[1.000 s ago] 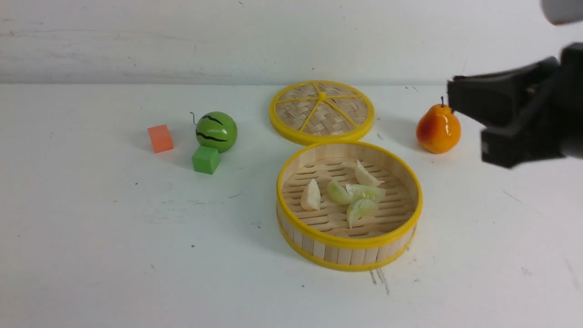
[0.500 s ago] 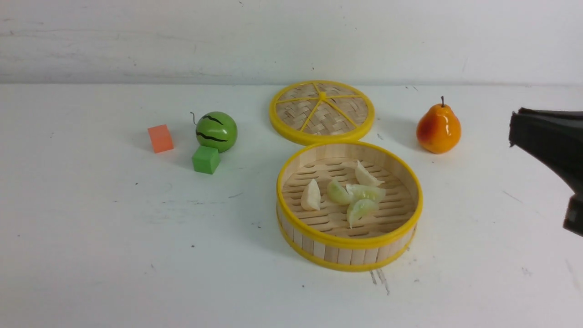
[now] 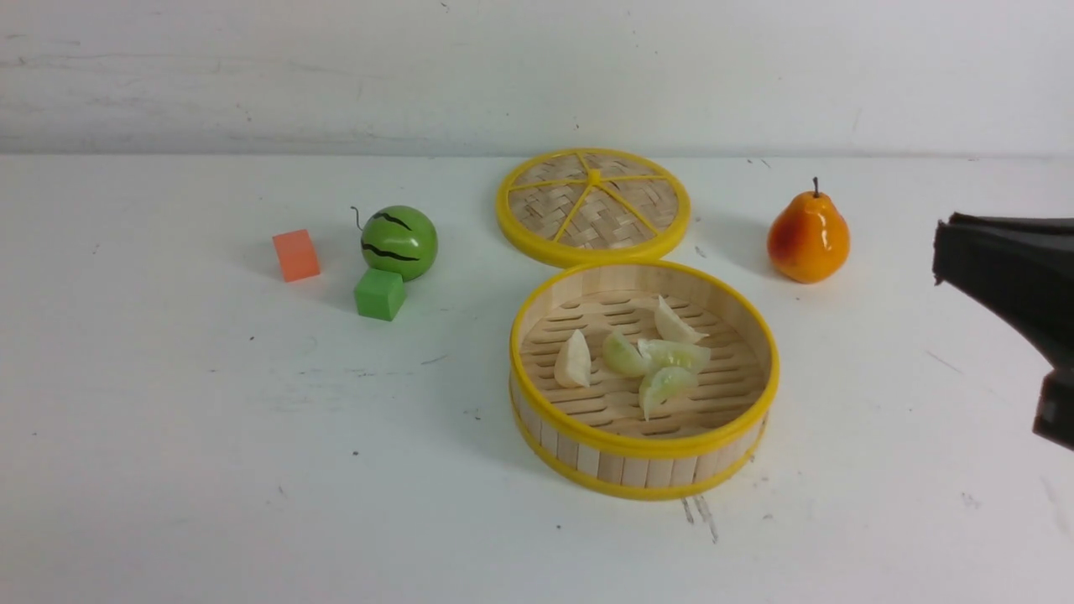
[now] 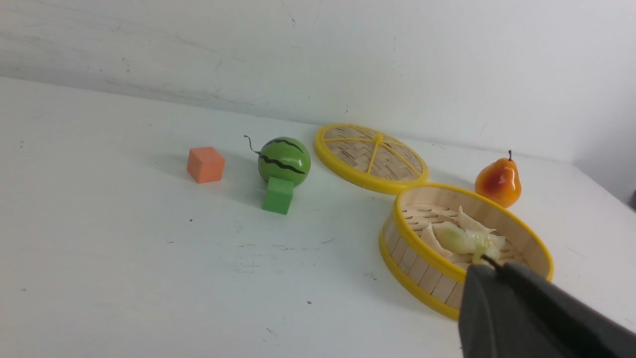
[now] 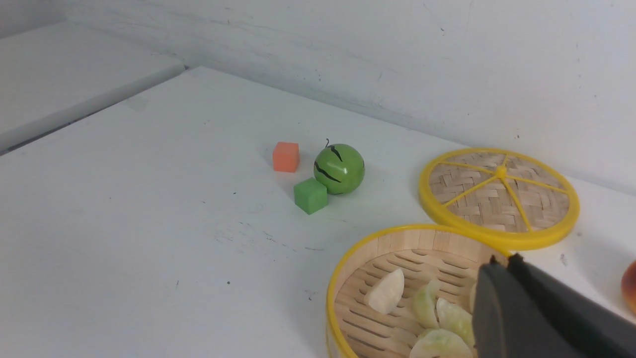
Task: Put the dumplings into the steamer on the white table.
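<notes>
The steamer (image 3: 638, 471) stands on the white table (image 3: 210, 436), right of the middle. Five dumplings (image 3: 623, 354) lie loose on its slatted floor. My right gripper (image 3: 944, 250) is at the right edge of the front view, right of the steamer and apart from it, shut and empty. In the right wrist view its tips (image 5: 502, 262) show over the steamer (image 5: 397, 229) and dumplings (image 5: 385, 298). My left gripper (image 4: 489, 266) is out of the front view; in the left wrist view it is shut and empty before the steamer (image 4: 422, 271) and dumplings (image 4: 464, 238).
The flat woven lid (image 3: 592, 205) lies just behind the steamer. An orange pear (image 3: 807, 239) stands to the right of the lid. A green toy watermelon (image 3: 399, 242), a green cube (image 3: 379, 294) and an orange cube (image 3: 295, 255) sit to the left.
My right gripper dropped from the upper right and drew back to the right edge, then barely moved. The dumplings and the steamer have not moved.
</notes>
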Action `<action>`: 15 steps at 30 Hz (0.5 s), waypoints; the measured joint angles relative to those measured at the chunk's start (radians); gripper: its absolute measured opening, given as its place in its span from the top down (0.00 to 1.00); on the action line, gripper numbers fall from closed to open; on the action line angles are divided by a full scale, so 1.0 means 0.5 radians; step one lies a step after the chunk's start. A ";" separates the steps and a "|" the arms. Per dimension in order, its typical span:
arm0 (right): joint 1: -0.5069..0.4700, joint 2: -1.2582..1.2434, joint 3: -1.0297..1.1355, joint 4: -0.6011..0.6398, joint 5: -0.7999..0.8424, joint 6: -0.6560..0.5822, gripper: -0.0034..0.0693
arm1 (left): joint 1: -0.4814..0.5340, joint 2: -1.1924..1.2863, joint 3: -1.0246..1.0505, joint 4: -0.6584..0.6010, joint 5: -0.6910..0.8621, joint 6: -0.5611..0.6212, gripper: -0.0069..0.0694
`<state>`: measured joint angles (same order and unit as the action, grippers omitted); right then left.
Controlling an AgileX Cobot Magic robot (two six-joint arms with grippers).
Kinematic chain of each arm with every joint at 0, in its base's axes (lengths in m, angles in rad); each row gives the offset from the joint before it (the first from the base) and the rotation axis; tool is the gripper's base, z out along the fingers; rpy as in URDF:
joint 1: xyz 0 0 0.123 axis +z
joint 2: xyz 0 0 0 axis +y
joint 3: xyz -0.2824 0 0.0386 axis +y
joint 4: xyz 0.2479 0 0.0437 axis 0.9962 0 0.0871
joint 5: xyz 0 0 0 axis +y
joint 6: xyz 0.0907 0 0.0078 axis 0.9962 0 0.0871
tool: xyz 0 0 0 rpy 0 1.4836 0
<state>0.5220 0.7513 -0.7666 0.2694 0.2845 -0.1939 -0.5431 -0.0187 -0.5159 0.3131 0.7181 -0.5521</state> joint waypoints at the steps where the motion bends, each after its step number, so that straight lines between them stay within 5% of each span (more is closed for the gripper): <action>1: 0.000 -0.019 0.031 0.000 -0.008 0.000 0.95 | 0.000 0.000 0.000 0.000 0.000 0.000 0.93; 8: -0.170 -0.498 0.569 -0.052 -0.310 0.108 0.98 | 0.000 0.000 0.000 0.000 0.000 0.000 0.93; 15: -0.762 -1.037 1.217 -0.443 -0.440 0.362 0.98 | 0.000 0.000 0.000 0.000 0.000 0.000 0.93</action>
<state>0.1411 0.2326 -0.1580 0.0478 0.0647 -0.0127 -0.5431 -0.0187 -0.5159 0.3131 0.7181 -0.5521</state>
